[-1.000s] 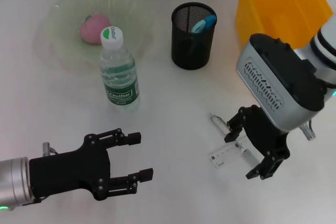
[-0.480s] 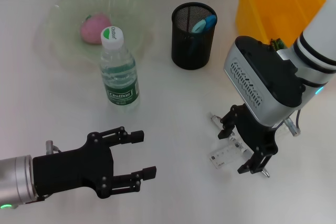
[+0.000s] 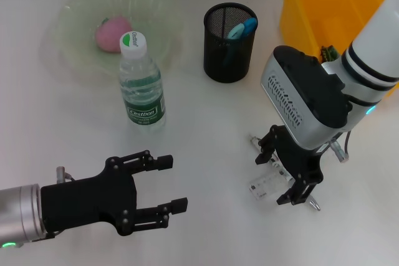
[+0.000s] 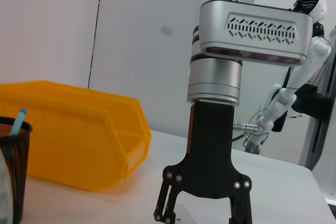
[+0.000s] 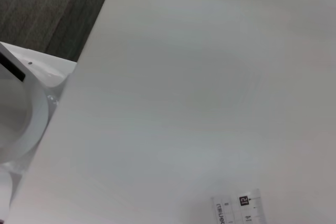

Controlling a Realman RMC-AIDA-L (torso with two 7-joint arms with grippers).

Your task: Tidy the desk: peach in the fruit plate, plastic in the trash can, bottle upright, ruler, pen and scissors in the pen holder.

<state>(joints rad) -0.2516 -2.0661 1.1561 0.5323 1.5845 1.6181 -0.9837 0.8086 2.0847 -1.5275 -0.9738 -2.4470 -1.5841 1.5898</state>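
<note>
Head view, and the containers come first: the pale green fruit plate (image 3: 75, 14) at the far left of the bench (image 3: 206, 123) has the pink peach (image 3: 112, 32) sitting in it. Just in front of it the water bottle (image 3: 141, 85) stands upright, cap on. The black mesh pen holder (image 3: 229, 42) at centre back carries a blue item (image 3: 243, 28) poking above its rim. To its right, the yellow bin (image 3: 330, 4) holds something green (image 3: 328, 51) near its front edge.

Now the hands. The right hand (image 3: 288, 169) points straight down over the clear ruler (image 3: 267, 184), fingers spread wide on either side of it, gripping nothing. The ruler lies flat on the bench, near the front right. The left hand (image 3: 171, 183) hovers low at the front left, fingers well apart and empty, clear of everything.
</note>
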